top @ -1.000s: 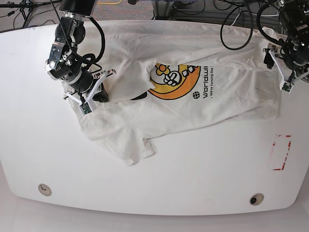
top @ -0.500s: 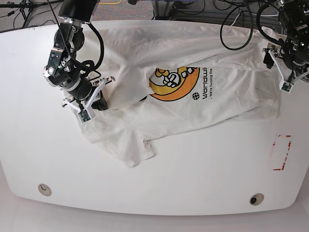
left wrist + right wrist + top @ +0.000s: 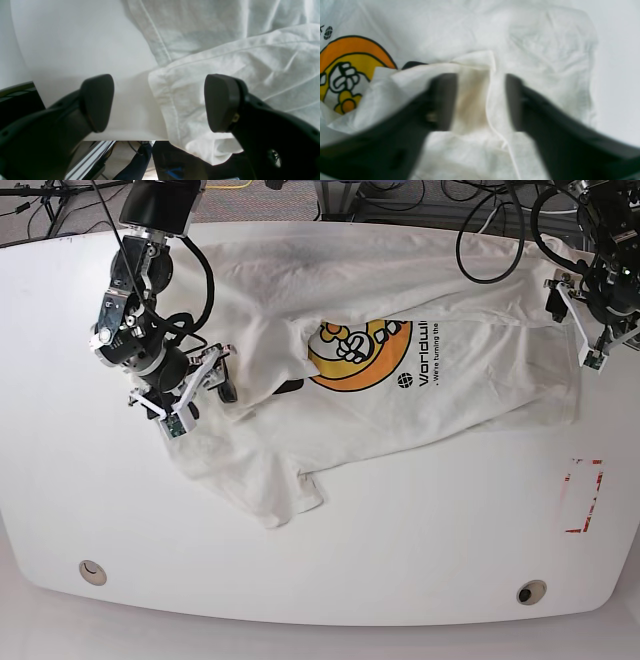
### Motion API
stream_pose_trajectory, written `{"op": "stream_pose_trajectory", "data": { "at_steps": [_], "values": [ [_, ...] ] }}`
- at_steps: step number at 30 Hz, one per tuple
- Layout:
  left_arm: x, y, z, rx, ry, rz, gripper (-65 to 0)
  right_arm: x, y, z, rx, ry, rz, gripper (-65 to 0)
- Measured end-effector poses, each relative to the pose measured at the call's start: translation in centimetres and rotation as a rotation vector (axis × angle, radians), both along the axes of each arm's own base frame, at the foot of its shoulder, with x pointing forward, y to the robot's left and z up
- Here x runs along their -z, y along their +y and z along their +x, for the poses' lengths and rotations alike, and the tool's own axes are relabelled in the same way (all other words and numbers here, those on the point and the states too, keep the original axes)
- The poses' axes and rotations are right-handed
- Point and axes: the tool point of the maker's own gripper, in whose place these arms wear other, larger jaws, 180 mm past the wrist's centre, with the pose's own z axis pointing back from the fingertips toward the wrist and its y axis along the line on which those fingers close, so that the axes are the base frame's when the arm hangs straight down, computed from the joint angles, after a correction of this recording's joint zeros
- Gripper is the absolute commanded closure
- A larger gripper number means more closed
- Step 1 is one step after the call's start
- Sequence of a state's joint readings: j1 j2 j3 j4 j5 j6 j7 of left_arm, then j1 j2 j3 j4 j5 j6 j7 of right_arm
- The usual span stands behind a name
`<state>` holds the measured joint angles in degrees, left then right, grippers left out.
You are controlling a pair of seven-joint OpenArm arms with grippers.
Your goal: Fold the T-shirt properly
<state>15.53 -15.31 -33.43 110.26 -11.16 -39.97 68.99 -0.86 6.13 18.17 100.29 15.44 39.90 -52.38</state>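
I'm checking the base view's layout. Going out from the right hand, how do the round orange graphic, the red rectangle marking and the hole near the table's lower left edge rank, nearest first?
From the right hand, at the view's left:
1. Orange graphic, just beside it toward the table's middle.
2. Hole, below it near the lower left edge.
3. Red rectangle marking, far across at the right.

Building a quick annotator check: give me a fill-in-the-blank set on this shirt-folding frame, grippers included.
1. The round graphic printed on the off-white cotton T-shirt is black and yellow-____.
2. The jaws of the left gripper stand ____, with the shirt's hemmed corner lying between them.
3. The jaws of the right gripper stand apart, and between them shows a raised ____ of shirt cloth.
4. On the white table, near the left arm's side, sits a rectangle outlined in ____.

Missing words: orange; open; fold; red
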Motion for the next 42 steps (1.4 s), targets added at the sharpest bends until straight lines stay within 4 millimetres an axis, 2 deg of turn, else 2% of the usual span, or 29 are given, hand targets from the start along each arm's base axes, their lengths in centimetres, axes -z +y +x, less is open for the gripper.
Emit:
{"op": "stream_pose_trajectory", "data": {
  "at_steps": [1,4,8,11,16,20,23,32,37,42],
  "values": [
    [0.0,0.0,0.0,0.000,-0.001,0.000,-52.4,-0.2,-0.1,0.0,-0.002,-0.005,-0.009,-58.0],
    [-0.3,0.0,0.6,-0.001,-0.015,-0.001,-52.4,-1.2,-0.8,0.2,-0.001,-0.034,-0.034,-64.4],
    [-1.7,0.4,2.4,-0.016,-0.076,0.001,-52.4,-1.8,-1.9,0.8,0.003,-0.050,-0.058,-64.7],
    [-3.9,1.7,4.1,-0.058,-0.177,-0.002,-52.4,-1.6,-2.9,2.0,0.012,-0.042,-0.063,-64.8],
    [-6.4,4.2,5.0,-0.154,-0.247,0.034,-52.4,-1.1,-5.0,4.2,0.041,-0.027,-0.057,-64.8],
    [-7.8,4.2,6.4,-0.147,-0.301,0.031,-52.4,-1.0,-6.1,6.2,0.071,-0.053,-0.011,-64.8],
    [-8.2,3.7,7.1,-0.132,-0.329,0.010,-52.4,-0.2,-7.0,7.6,0.101,-0.039,0.029,-64.8],
    [-8.1,4.1,6.8,-0.146,-0.316,0.025,-52.4,2.7,-8.7,10.3,0.201,-0.022,0.187,-64.8],
    [-8.0,4.0,6.8,-0.144,-0.317,0.019,-52.4,4.2,-8.9,10.1,0.237,-0.012,0.231,-64.8],
    [-8.1,4.0,6.8,-0.146,-0.316,0.021,-52.4,5.6,-8.4,9.5,0.243,0.016,0.251,-64.2]
  ]
}}
